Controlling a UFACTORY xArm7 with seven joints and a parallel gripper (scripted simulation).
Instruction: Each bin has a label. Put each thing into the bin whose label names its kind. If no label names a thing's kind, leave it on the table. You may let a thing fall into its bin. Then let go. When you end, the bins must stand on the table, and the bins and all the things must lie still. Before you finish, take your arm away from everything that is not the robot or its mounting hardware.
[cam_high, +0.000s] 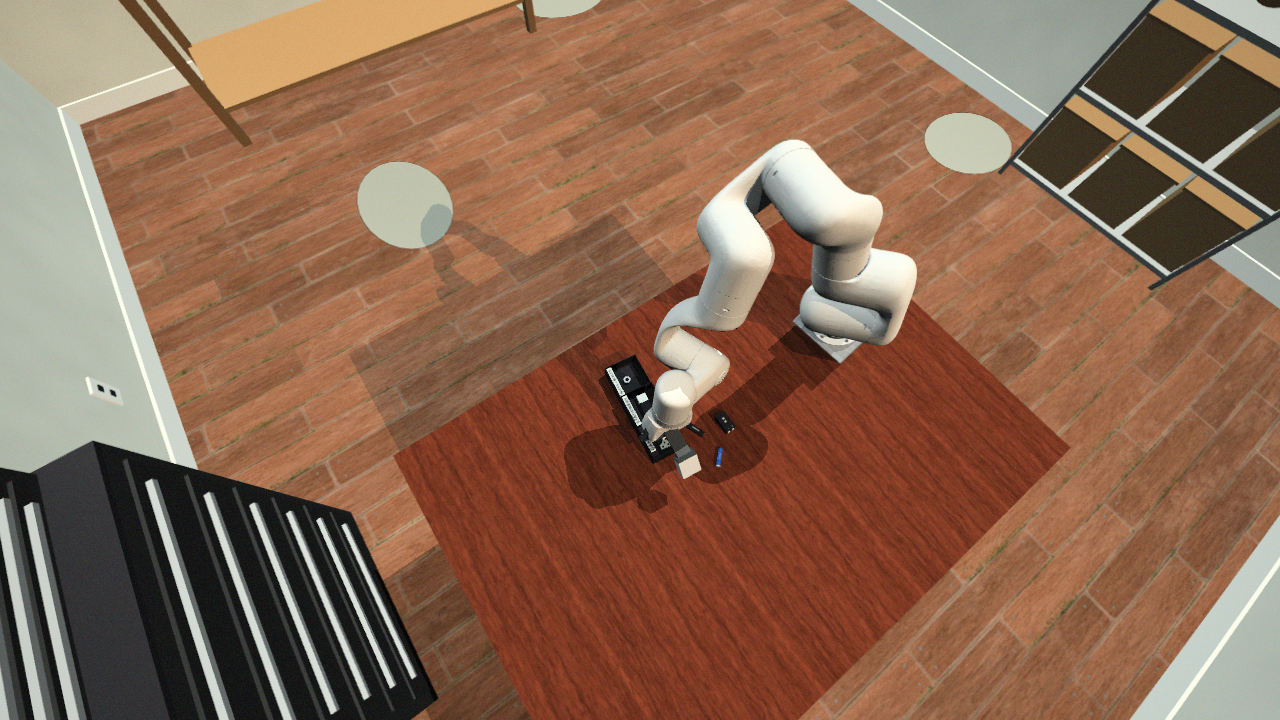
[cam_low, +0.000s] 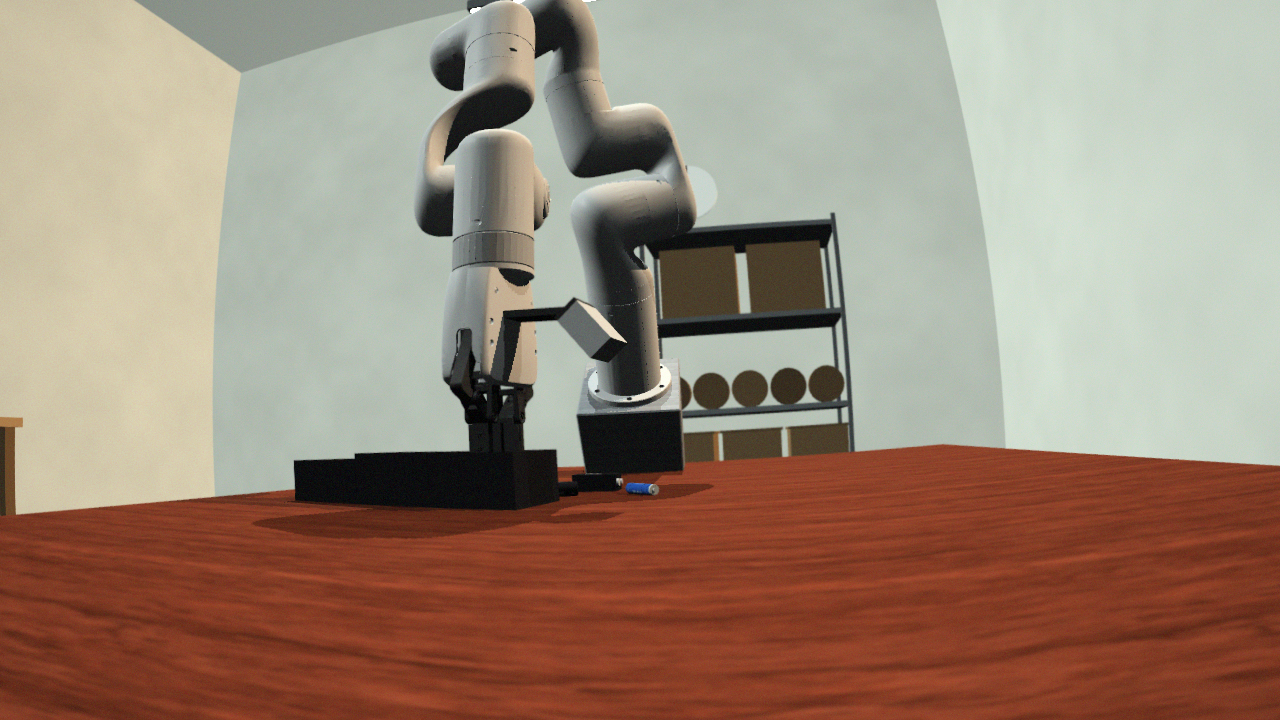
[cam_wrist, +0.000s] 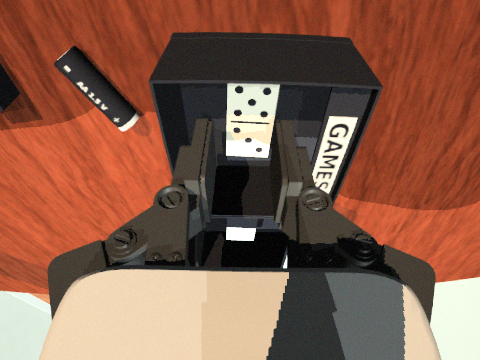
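A row of black bins (cam_high: 620, 369) (cam_low: 420, 479) stands on the red-brown table (cam_high: 716, 573). My gripper (cam_high: 662, 440) (cam_low: 494, 437) (cam_wrist: 243, 141) reaches down into the near end bin (cam_wrist: 263, 54), which is labelled GAMES (cam_wrist: 336, 154). A white domino (cam_wrist: 251, 119) lies low inside this bin, between my fingertips, with a small gap on each side. My fingers are slightly open and hold nothing. A black battery (cam_wrist: 96, 88) (cam_high: 696, 430) lies on the table beside the bin.
A blue battery (cam_high: 718, 457) (cam_low: 641, 488) and a flat black item (cam_high: 724, 421) (cam_low: 597, 481) lie on the table near the bins. The far bin holds a small white thing (cam_high: 629, 379). The arm's base (cam_high: 836, 340) stands behind.
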